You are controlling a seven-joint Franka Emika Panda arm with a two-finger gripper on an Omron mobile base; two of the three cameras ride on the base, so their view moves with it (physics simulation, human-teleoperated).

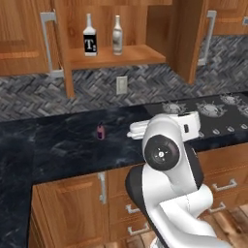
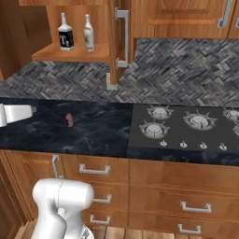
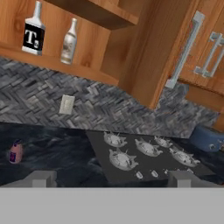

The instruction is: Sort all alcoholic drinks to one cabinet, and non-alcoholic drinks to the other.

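Observation:
Two alcoholic drinks stand side by side on the lower shelf (image 1: 131, 55) of the open wall cabinet. One is a square clear bottle (image 1: 90, 36) (image 2: 66, 32) (image 3: 33, 30) with a black "T" label. The other is a slim cream-white bottle (image 1: 117, 36) (image 2: 88, 33) (image 3: 69, 42). One non-alcoholic drink, a small pink-purple bottle (image 1: 100, 131) (image 2: 69, 120) (image 3: 15, 152), stands alone on the dark counter below the cabinet. My gripper (image 3: 111, 181) is open with nothing between its fingertips (image 3: 41, 178). It hangs over the counter's front, well short of the pink bottle, which lies to its left.
A gas cooktop (image 1: 213, 114) (image 2: 186, 126) (image 3: 144, 157) takes up the counter right of the pink bottle. The cabinet's open door (image 1: 191, 38) (image 3: 153, 52) juts out above it. A wall socket (image 1: 121, 85) (image 3: 66, 104) sits under the shelf. A blue-grey appliance (image 3: 208, 138) stands far right.

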